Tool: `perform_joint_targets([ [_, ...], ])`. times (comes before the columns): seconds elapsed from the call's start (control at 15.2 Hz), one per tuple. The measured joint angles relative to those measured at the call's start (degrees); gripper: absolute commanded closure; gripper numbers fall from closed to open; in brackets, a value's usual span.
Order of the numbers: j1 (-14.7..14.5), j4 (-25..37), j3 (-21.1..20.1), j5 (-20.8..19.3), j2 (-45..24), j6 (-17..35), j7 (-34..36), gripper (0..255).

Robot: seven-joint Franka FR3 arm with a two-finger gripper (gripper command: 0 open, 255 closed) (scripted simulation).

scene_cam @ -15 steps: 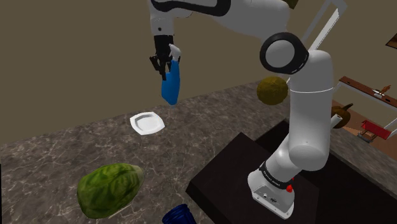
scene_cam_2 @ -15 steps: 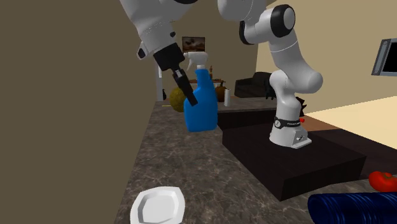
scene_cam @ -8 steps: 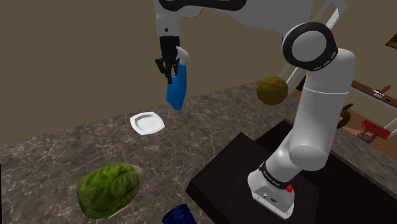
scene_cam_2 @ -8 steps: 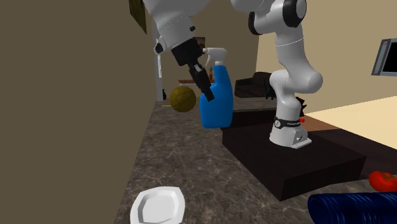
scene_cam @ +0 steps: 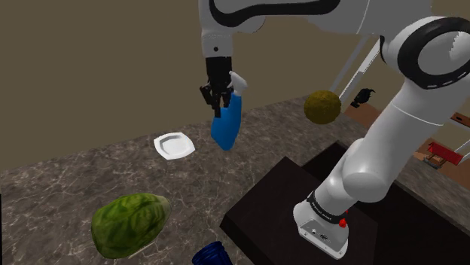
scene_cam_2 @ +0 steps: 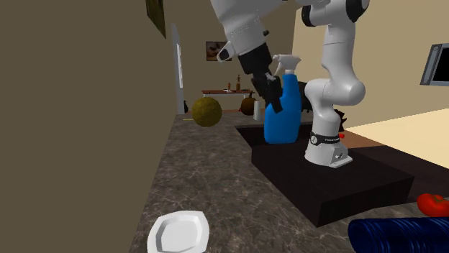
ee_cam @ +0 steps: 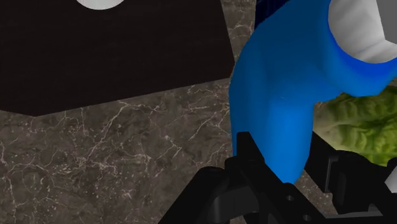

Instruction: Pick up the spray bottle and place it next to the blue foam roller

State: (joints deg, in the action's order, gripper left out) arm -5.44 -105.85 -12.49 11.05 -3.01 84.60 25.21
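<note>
The spray bottle [scene_cam: 227, 125] is blue with a white trigger head. It hangs tilted in the air above the marbled counter [scene_cam: 68, 181], and my gripper [scene_cam: 218, 95] is shut on its upper body. From the second exterior view the bottle [scene_cam_2: 283, 112] and gripper [scene_cam_2: 268, 86] are to the left of the arm's base, above the stand's far left corner. In the wrist view the black fingers [ee_cam: 249, 156] clasp the blue body [ee_cam: 286, 95]. The dark blue foam roller [scene_cam: 212, 254] lies at the counter's front edge, well below and apart from the bottle; the second exterior view has this roller [scene_cam_2: 399, 236] at its lower right.
A white plate [scene_cam: 175, 145] lies on the counter near the brown wall [scene_cam: 90, 68]. A green lumpy vegetable [scene_cam: 129, 223] sits by the roller. A brownish ball [scene_cam: 322, 106] rests beyond the black stand [scene_cam: 271, 196]. A red tomato [scene_cam_2: 434, 204] lies near the roller.
The arm has carried the held bottle toward the shoulder view's right and a little lower, away from the wall and toward the stand. The grip has not changed.
</note>
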Motion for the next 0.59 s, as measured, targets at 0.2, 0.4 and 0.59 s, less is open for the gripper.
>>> perform_joint_targets([
  [0.2, -0.66, -7.61, -0.68, 1.83, 6.38, 1.52, 0.48, 255],
  [0.4, -1.72, -13.73, -1.63, 3.89, 12.17, 2.28, 1.59, 255],
  [0.59, -2.94, -19.19, -2.56, 6.13, 17.94, 2.4, 2.73, 255],
])
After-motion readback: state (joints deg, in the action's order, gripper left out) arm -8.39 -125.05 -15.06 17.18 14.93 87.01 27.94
